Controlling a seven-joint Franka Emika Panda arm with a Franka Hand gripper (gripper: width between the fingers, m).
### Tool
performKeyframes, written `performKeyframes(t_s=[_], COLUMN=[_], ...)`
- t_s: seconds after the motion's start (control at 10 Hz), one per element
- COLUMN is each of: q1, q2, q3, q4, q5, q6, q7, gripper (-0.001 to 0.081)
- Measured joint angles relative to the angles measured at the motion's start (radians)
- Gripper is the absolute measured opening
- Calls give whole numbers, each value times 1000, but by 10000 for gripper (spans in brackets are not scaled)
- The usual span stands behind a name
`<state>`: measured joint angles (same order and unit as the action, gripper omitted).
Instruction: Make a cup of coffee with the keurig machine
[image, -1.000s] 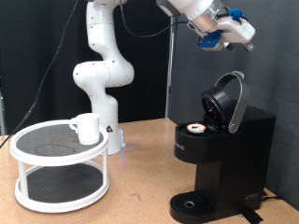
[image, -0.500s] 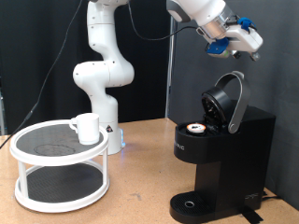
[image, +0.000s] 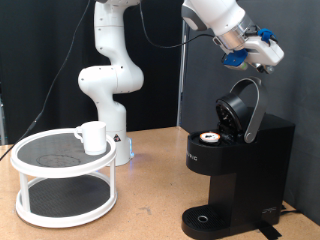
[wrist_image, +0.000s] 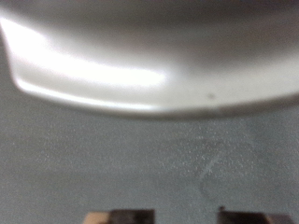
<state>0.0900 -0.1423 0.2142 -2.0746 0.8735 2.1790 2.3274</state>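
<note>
The keurig machine (image: 240, 165) stands at the exterior view's right with its domed lid (image: 243, 108) hinged up. A small white pod with a reddish top (image: 208, 139) sits in the open chamber. My gripper (image: 266, 53) hangs in the air just above the raised lid, not touching it. In the wrist view a blurred silver curved band (wrist_image: 140, 65) fills the upper half of the frame, and my fingertips (wrist_image: 120, 217) show with a gap and nothing between them. The cup (image: 93, 137), a white mug, stands on a rack at the exterior view's left, far from the gripper.
The mug's rack is a round white two-tier stand (image: 62, 170) with dark mesh shelves. The arm's white base (image: 108, 90) rises behind it. A light grey pole (image: 184, 70) stands at the back, left of the machine. The wooden tabletop (image: 150, 205) spreads between rack and machine.
My gripper has moved to the exterior view's right and slightly down, ending over the raised lid. The machine, pod and mug have stayed put.
</note>
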Motion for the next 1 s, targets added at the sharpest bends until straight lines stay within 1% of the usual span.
performKeyframes(t_s=[0.1,0.2,0.3,0.4,1.0], q1=[-2,-4,-6,-12,-44], q2=[3,4,4,4,0], q3=[-1,-4,-7,-9,-36], q4=[0,-1,-2,-2,-5], q5=[0,0,-2,-6,-33], q6=[1,1,1,-5,-43], q7=[-4,-9,-13,-17,-35], gripper=[42,42,9,3,0])
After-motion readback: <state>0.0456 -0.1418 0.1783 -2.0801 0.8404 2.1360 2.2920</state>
